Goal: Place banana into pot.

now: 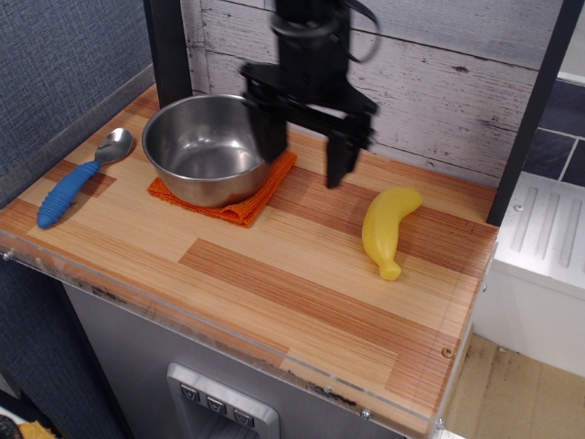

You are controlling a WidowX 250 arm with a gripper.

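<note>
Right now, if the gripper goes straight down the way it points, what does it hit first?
Probably bare tabletop. The open gripper points down between the pot and the banana; depth is unclear, so its left finger may clip the orange cloth.

Pot (206, 146) shiny steel; banana (386, 227) smooth plastic; cloth (230, 203) woven; counter (274, 274) wood.
</note>
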